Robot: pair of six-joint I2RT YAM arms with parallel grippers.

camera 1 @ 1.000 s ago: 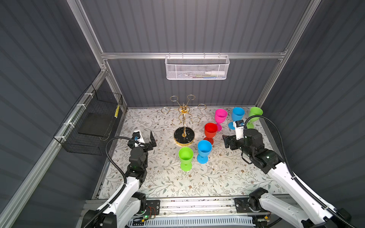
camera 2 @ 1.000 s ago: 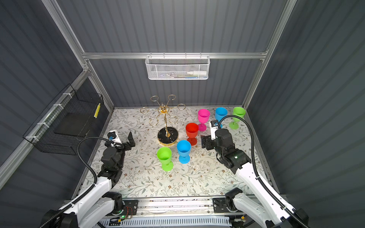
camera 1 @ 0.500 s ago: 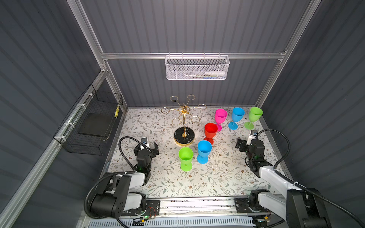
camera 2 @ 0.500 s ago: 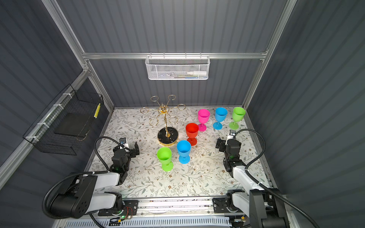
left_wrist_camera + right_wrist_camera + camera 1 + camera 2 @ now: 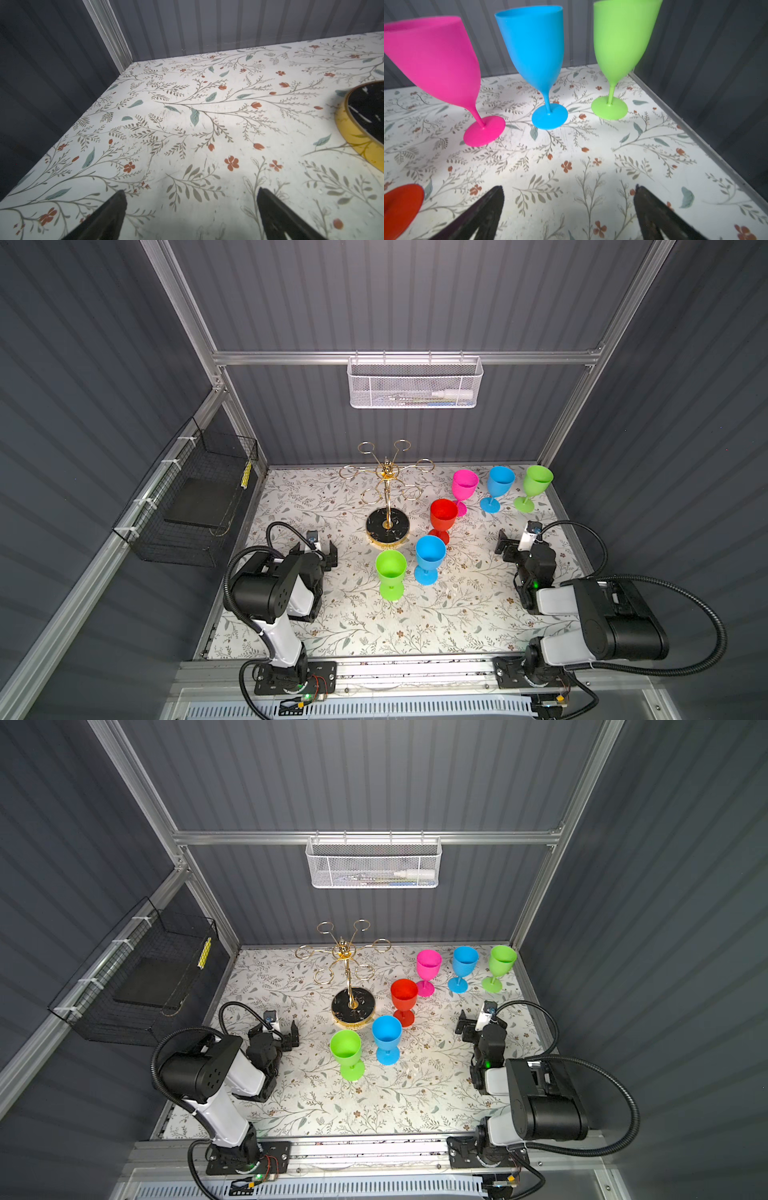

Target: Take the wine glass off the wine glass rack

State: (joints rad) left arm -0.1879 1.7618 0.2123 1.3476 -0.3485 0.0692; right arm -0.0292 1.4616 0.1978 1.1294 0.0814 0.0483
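- Both arms lowered their grippers since 1 s ago: then stretched toward mid-table, R gripper (image 5: 519, 545) up by the back row; now folded, grippers low over table. Nothing else shifted.
- Rack (image 5: 387, 489): upright, mid-rear of table (image 5: 457, 614). All six loops bare, no glass hanging. Judged: task done, nothing left to lift.
- Glasses, six, all upright on own feet, off rack. Pink glass (image 5: 464, 485), blue glass (image 5: 500, 481), green glass (image 5: 537, 481) in a back row, R side. Red glass (image 5: 443, 516) just beside base (image 5: 387, 528). Front blue glass (image 5: 429, 553) and front green glass (image 5: 390, 570) before base. Spread out, prob. so each sets down w/o knocking a neighbour.
- L gripper (image 5: 314, 551): jaws wide, empty, low over bare table, L of base. Parked pos., judged.
- R gripper: jaws wide, empty, facing back row, well short of it.
- Hard to tell: red bowl hides part of pink foot in top left view. R wrist view cuts red glass to a foot edge; L wrist view shows only base rim. White basket (image 5: 414, 383) contents indistinct.
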